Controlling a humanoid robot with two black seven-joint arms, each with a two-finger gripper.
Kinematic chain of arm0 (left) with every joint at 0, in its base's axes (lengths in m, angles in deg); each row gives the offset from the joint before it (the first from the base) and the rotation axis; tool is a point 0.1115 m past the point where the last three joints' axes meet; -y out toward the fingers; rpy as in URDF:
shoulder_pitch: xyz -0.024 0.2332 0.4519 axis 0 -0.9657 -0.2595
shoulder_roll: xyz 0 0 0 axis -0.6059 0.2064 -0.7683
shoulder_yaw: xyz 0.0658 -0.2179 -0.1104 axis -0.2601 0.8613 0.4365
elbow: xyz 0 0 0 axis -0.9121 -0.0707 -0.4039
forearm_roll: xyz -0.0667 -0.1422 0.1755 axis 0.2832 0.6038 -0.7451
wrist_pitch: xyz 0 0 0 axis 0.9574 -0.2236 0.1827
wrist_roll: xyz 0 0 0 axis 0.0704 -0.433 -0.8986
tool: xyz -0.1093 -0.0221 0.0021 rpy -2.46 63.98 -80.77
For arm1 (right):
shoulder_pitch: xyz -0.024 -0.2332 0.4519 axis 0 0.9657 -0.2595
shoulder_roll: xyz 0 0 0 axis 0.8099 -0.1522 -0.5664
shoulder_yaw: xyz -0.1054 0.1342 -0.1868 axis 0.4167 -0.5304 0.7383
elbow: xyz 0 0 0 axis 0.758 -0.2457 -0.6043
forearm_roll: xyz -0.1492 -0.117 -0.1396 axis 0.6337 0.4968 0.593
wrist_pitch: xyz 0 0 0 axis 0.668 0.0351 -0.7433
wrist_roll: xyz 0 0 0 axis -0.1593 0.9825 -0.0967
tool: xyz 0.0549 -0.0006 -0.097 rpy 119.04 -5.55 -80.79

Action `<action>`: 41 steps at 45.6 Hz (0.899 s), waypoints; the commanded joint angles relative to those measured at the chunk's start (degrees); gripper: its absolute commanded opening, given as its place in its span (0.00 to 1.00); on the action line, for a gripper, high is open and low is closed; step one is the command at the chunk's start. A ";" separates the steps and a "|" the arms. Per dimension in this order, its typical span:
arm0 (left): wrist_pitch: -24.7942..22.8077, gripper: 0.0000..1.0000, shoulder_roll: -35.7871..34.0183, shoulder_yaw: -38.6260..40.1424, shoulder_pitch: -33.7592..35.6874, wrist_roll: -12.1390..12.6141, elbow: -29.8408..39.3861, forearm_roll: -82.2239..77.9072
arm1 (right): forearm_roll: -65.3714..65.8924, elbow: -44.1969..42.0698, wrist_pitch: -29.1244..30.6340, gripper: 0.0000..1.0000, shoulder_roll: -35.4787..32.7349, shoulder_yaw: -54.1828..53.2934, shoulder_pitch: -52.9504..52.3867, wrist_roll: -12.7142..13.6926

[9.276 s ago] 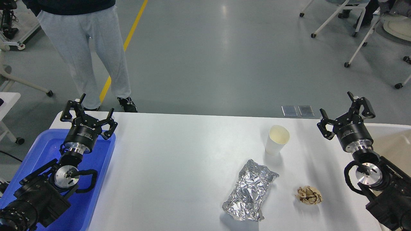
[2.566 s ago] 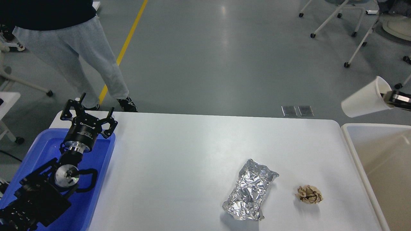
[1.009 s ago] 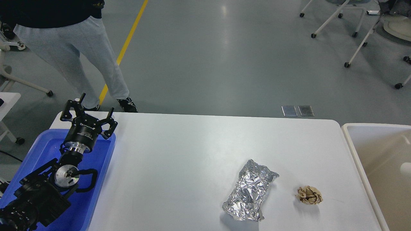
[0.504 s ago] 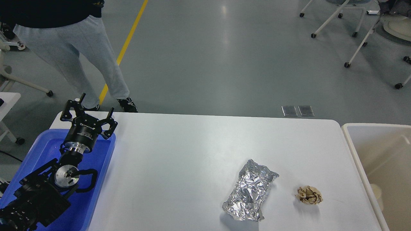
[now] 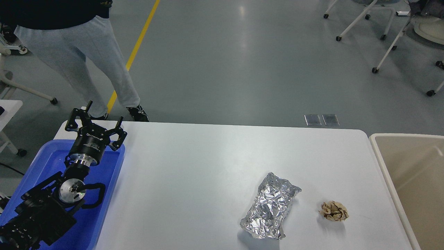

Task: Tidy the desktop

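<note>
The white desktop [image 5: 194, 173] fills the middle of the head view. A crumpled silver foil wrapper [image 5: 270, 211] lies on it at the front right. A small brown crumpled paper ball [image 5: 333, 211] lies just right of the foil. My left gripper [image 5: 96, 119] is open and empty, held above the far end of the blue tray [image 5: 104, 194] at the desktop's left edge. My right arm and gripper are out of view. No cup shows in view.
A beige bin [image 5: 412, 180] stands against the desktop's right edge. A person in grey trousers [image 5: 86, 59] stands beyond the far left corner. Wheeled chair legs [image 5: 360, 21] stand on the floor at the far right.
</note>
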 commanded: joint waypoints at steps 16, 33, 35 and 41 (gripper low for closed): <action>0.00 1.00 0.00 0.00 -0.03 0.00 0.00 0.00 | 1.01 26.76 0.61 1.00 -9.19 -42.01 6.80 -1.47; 0.00 1.00 0.00 0.00 -0.03 0.00 0.00 0.00 | 1.01 47.96 8.34 1.00 -10.34 -50.54 13.40 -7.37; 0.00 1.00 0.00 0.00 -0.03 0.00 0.00 0.00 | 1.01 49.19 8.78 1.00 -9.02 -50.80 13.22 -7.45; 0.00 1.00 0.00 0.00 -0.03 0.00 0.00 0.00 | 1.18 52.18 8.78 1.00 -4.80 -52.82 12.78 -10.70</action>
